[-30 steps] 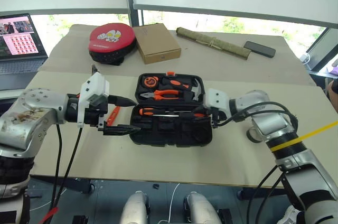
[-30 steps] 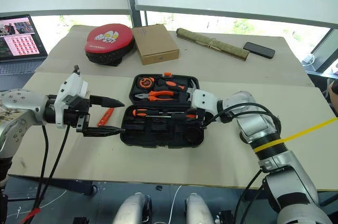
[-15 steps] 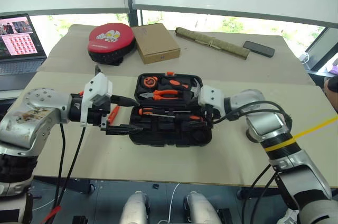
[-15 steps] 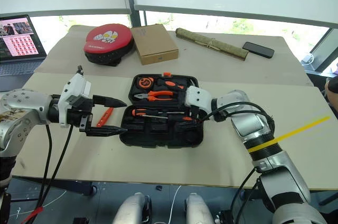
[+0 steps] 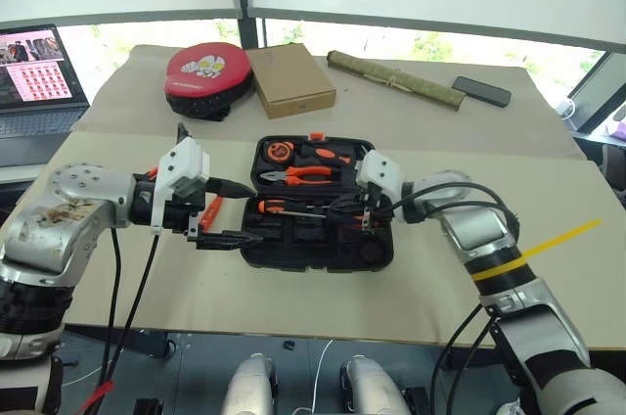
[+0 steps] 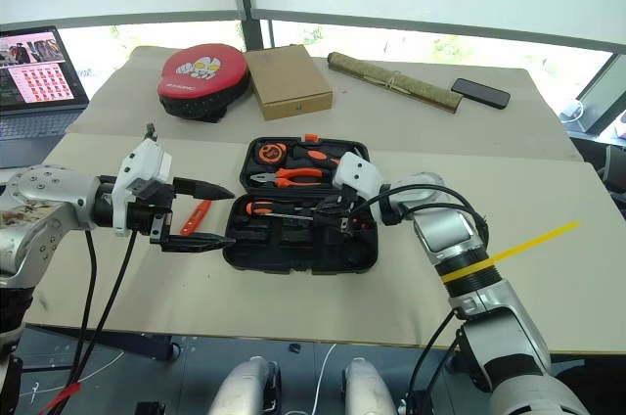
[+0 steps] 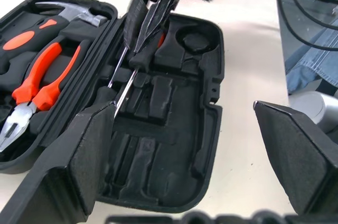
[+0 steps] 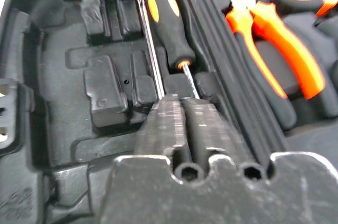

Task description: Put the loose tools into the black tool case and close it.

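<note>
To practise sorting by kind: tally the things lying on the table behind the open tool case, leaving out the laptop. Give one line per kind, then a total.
red-and-black round pad: 1
brown cardboard box: 1
olive rolled bundle: 1
black phone: 1
Total: 4

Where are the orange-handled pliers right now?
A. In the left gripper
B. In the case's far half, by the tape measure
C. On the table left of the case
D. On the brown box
B: the pliers lie seated in the far half of the open case, beside the tape measure.
</note>
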